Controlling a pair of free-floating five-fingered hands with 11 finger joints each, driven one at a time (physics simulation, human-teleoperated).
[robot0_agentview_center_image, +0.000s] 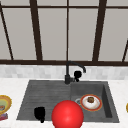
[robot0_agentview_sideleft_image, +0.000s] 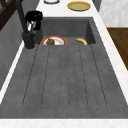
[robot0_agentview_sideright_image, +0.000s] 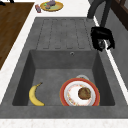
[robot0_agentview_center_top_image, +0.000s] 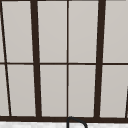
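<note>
In the front view, the right hand (robot0_agentview_center_image: 77, 74) is seen at the faucet (robot0_agentview_center_image: 68, 75), beside its lever; whether the fingers are curled round it cannot be told. The left hand (robot0_agentview_center_image: 39, 114) is seen low over the sink (robot0_agentview_center_image: 45, 95), its fingers hard to make out. A red ball (robot0_agentview_center_image: 67, 115) covers part of the basin, beside a plate (robot0_agentview_center_image: 91, 102).

In the left side view, the right hand (robot0_agentview_sideleft_image: 33, 18) is open by the faucet lever (robot0_agentview_sideleft_image: 30, 26). A banana (robot0_agentview_sideleft_image: 81, 41) is partly hidden by the basin edge.

In the right side view, the right hand (robot0_agentview_sideright_image: 102, 37) is open at the lever. The faucet's top is cut off.

In the upper view, window bars (robot0_agentview_center_top_image: 35, 60) are shown.
</note>
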